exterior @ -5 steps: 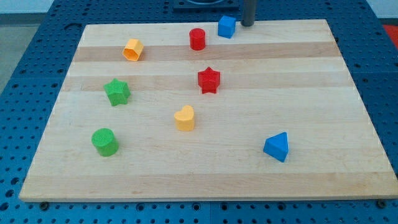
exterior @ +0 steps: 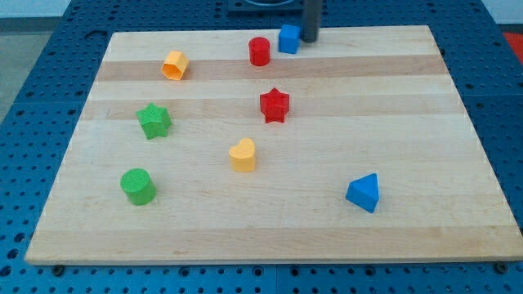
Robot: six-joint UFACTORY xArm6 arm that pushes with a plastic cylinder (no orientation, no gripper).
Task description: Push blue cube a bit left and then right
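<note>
The blue cube (exterior: 288, 38) sits near the view's top edge of the wooden board (exterior: 270, 237), just right of the red cylinder (exterior: 260, 51). My tip (exterior: 310, 39) is at the cube's right side, touching or almost touching it. The rod rises out of the view's top.
An orange hexagonal block (exterior: 173, 64) lies at the top left. A red star (exterior: 274, 105) is at the centre, a green star (exterior: 154, 121) at the left, a yellow heart (exterior: 243, 154) below centre, a green cylinder (exterior: 137, 185) at the lower left, and a blue triangular block (exterior: 364, 193) at the lower right.
My tip moved left and pushed the blue cube left, closer to the red cylinder. The other blocks have not moved.
</note>
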